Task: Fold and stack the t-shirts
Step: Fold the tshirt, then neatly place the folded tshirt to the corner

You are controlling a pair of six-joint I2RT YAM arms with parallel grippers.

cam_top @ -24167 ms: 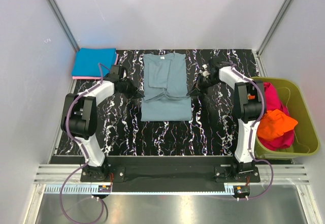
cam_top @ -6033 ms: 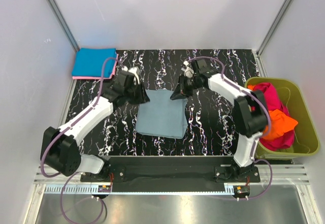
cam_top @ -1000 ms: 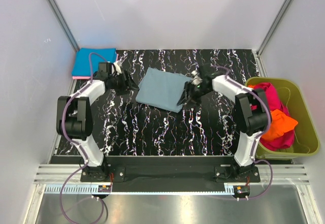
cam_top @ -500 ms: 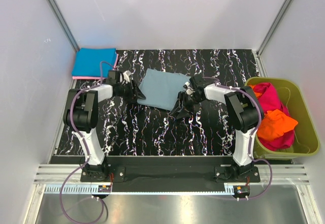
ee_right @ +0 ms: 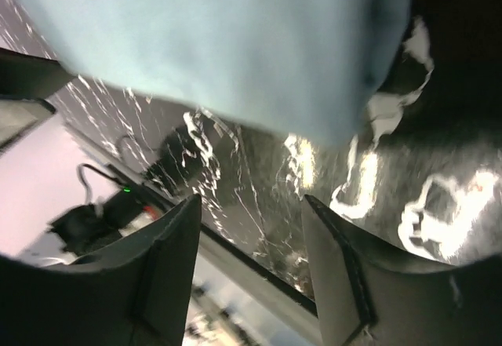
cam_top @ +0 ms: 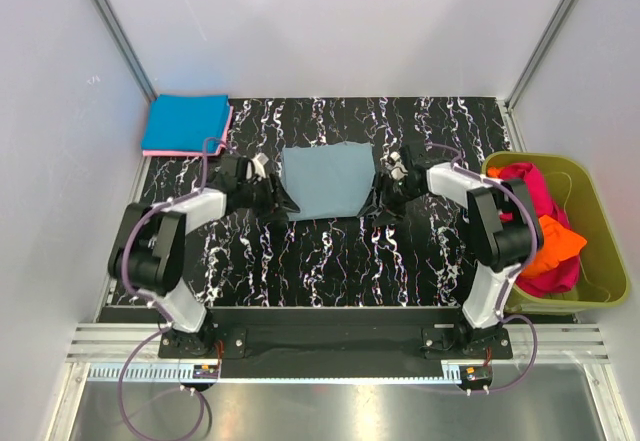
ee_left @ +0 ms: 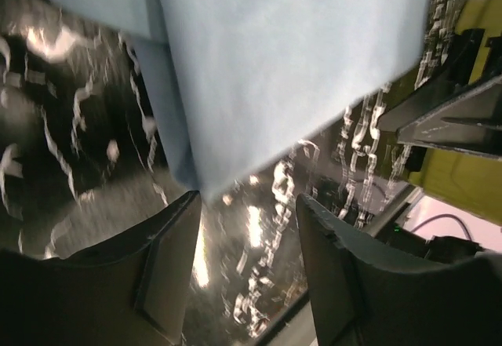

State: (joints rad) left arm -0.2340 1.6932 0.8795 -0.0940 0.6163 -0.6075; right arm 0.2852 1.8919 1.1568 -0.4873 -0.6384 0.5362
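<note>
A dusty grey-blue t-shirt lies folded into a neat rectangle on the black marbled table. My left gripper sits low at its left lower corner, jaws open and empty. At the shirt's right edge my right gripper is also open and empty. In the left wrist view the grey-blue t-shirt fills the top, just beyond the open left gripper. The right wrist view shows the same t-shirt ahead of the open right gripper. A bright blue t-shirt lies folded on a pink one at the back left.
An olive-green tub stands off the table's right edge, holding a magenta t-shirt and an orange one. Grey walls and metal posts close in the back and sides. The right arm shows at the right of the left wrist view.
The grey-blue shirt, tilted a second ago, now lies square to the table. Both grippers have shifted along its sides, the left one nearer and to the right.
</note>
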